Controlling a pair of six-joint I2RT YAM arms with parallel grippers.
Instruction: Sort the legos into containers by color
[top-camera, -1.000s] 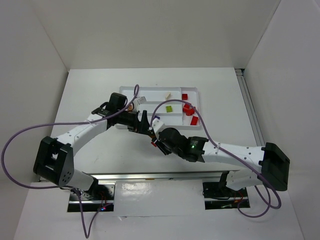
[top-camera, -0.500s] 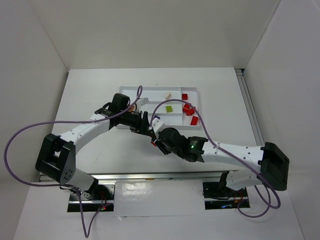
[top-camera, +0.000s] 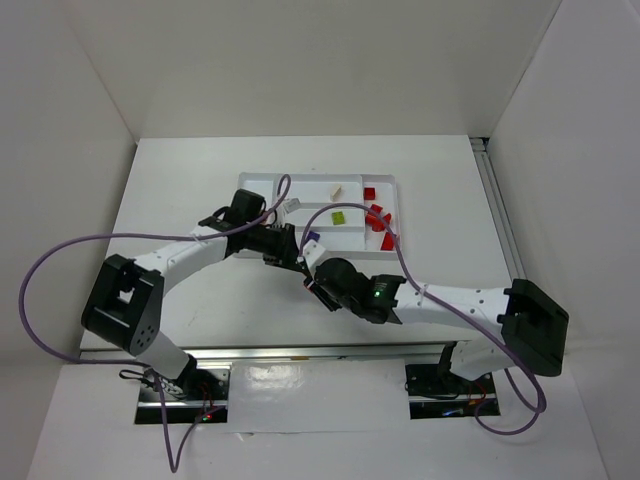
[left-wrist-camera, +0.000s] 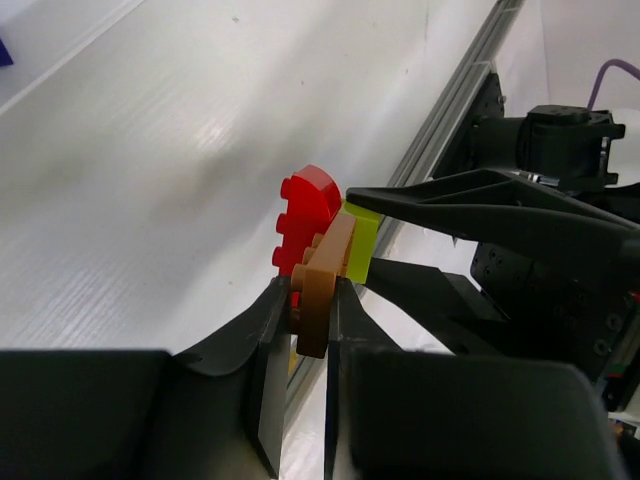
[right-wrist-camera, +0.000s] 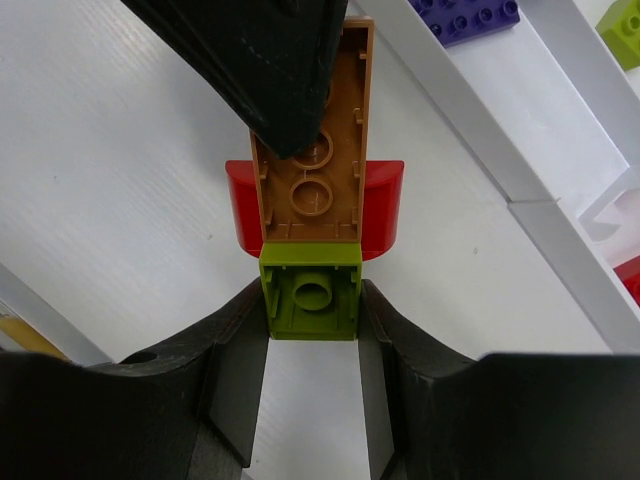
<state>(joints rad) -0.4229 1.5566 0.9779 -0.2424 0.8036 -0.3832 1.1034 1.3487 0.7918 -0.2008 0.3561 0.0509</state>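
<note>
The piece I'm working is a stuck-together clump of three legos: an orange-brown plate (right-wrist-camera: 325, 185) with a red brick (left-wrist-camera: 308, 210) with rounded corners behind it and a lime green brick (right-wrist-camera: 310, 290) on its end. My left hand (left-wrist-camera: 300, 300) pinches the plate's far end, and my right hand (right-wrist-camera: 312, 305) pinches the lime green brick from both sides, so the clump spans the two. It appears held well above the counter (top-camera: 170, 220), but the overhead camera hides it between the hands and I can't confirm that. It sits just in front of the near wall of the white tray (top-camera: 255, 180). A purple brick (right-wrist-camera: 468, 15) lies in the near slot, a lime green plate (top-camera: 339, 217) in a middle one, a cream piece (top-camera: 337, 188) along the far side, and several red bricks (top-camera: 378, 218) at the right end. The counter is matte white with faint ribbing, boxed in by plain white walls (top-camera: 300, 60) at the back and sides. A metal rail (top-camera: 497, 215) runs down its right edge and another (top-camera: 300, 352) crosses the near edge.
</note>
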